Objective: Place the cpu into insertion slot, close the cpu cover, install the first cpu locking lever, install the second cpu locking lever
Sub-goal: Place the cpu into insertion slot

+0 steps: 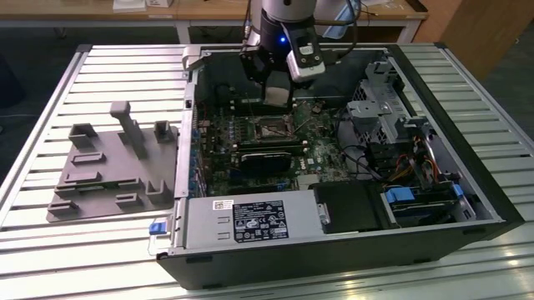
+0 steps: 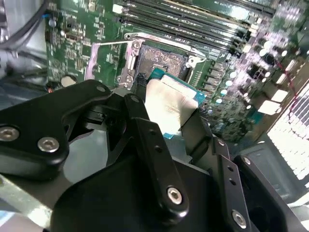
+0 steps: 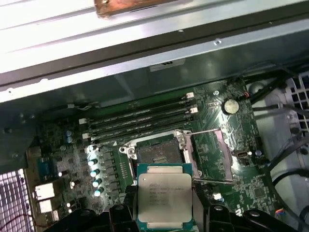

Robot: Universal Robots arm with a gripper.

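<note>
- A robot arm's hand (image 2: pixel 166 121) grips the cpu (image 3: pixel 164 193) by two opposite edges, metal top upward, inside an open computer case (image 1: pixel 467 187) on a slatted worktop (image 1: pixel 125 69).
- The slot (image 3: pixel 157 153) is bare, its dark centre exposed. The cpu hangs over the board just beside the slot, and it appears not yet seated.
- From the hand, the slot lies straight ahead past the chip's leading edge. In the second wrist view that edge seems to overlap the slot's metal rim.
- The chip is nearly square, so it has no real long axis. In the first wrist view its edges run roughly parallel to the slot's.
- The cover (image 2: pixel 91 63) is swung open and lies flat beside the slot, on the side toward the round battery (image 3: pixel 231 105), leaving the slot unobstructed.
- Judged from the exterior view, the hand hovers above the board close to the slot, toward the case's far wall.
- Fine print marks the cpu's metal top. A white label (image 1: pixel 259 222) with black print sits on the box at the case's near edge, well apart from the slot.
- A grey moulded fixture (image 1: pixel 109 181) rests on the worktop outside the case, on the exterior view's left.
</note>
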